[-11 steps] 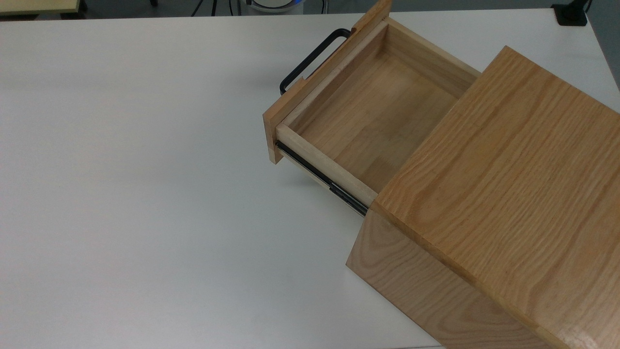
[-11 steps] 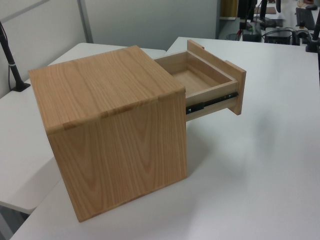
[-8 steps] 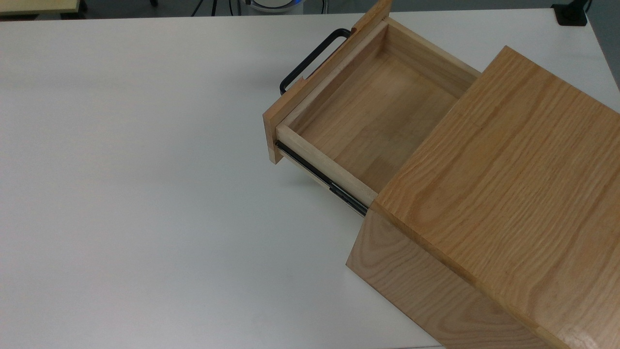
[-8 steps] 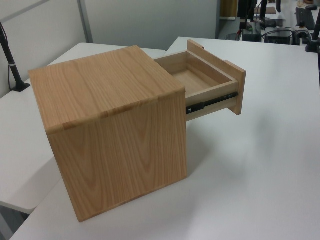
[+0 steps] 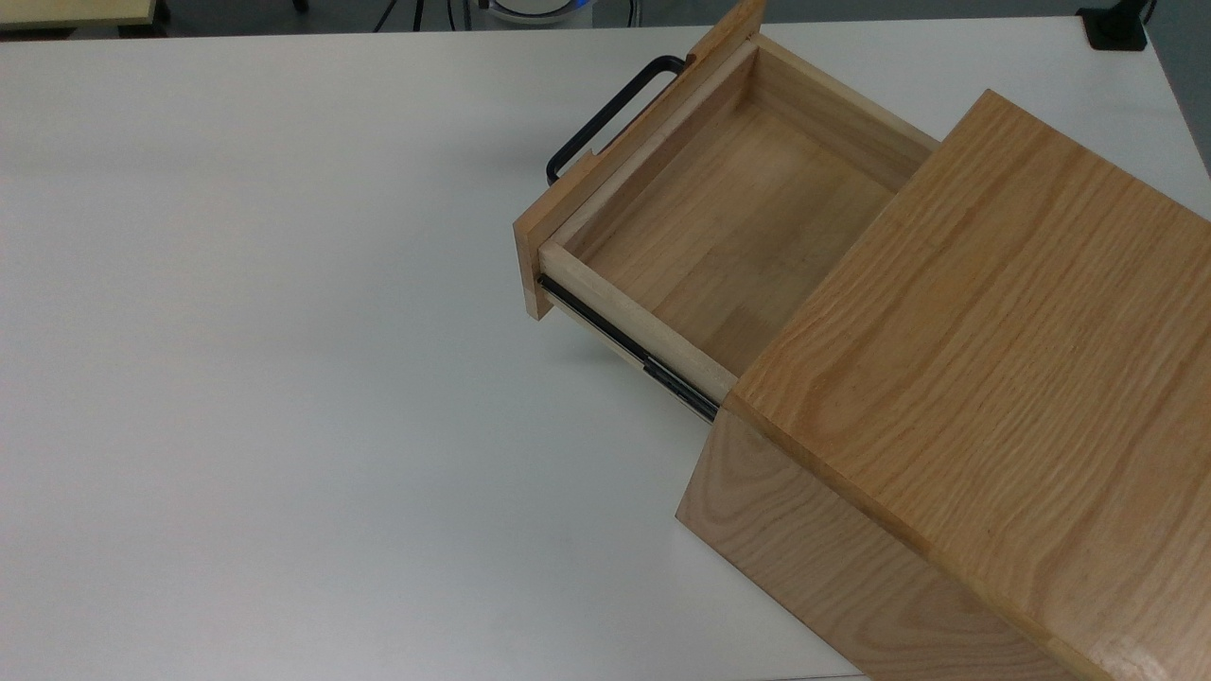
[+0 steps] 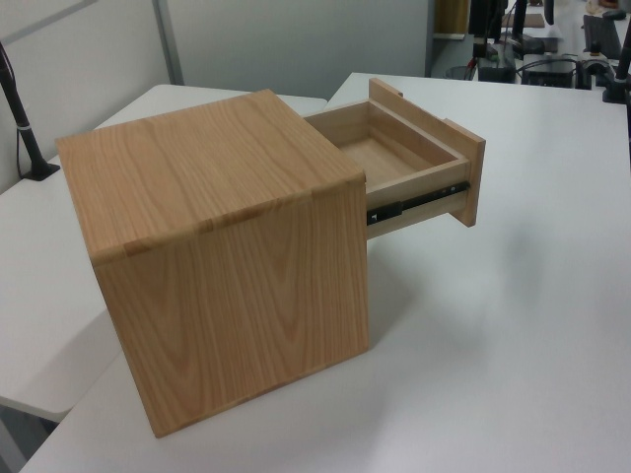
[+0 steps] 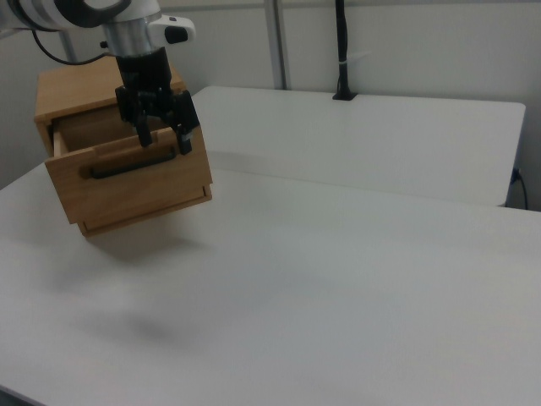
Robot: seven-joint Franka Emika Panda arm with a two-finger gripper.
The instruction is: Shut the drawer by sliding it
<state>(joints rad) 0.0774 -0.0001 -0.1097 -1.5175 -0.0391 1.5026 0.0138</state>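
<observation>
Top view: the drawer (image 5: 719, 213) is sitting pulled well out of the box (image 5: 984, 378), toward the top view's upper left, with the whole tray floor showing and nothing in it. The black handle (image 5: 610, 113) is sticking off the front panel, and a black rail (image 5: 624, 345) is showing along the near side. Looks like stiff, solid wood on metal slides, so I'm guessing it's going to glide easily and won't flex or mind a firm shove. Best contact is probably the flat front, dead centre by the handle, pushing straight along the rails so it doesn't rack sideways. Compared with the earlier top shots, nothing is changing here, same amount sticking out.

Left view: the drawer (image 6: 414, 158) is poking out of the box (image 6: 217, 246) toward the left view's right, hanging clear above the table (image 6: 513, 335), rail (image 6: 419, 202) visible underneath the side wall. The box looks heavy enough to stay put during a push, though that's my guess. Matching the earlier left shots too, no movement.

Right view: the pincer (image 7: 161, 135) is hanging well away from the panel, nearer this camera, fingers spread apart and grasping nothing. It's not touching the wood yet. The drawer (image 7: 127, 182) is facing this camera, and the table (image 7: 338, 279) is stretching out in front.
</observation>
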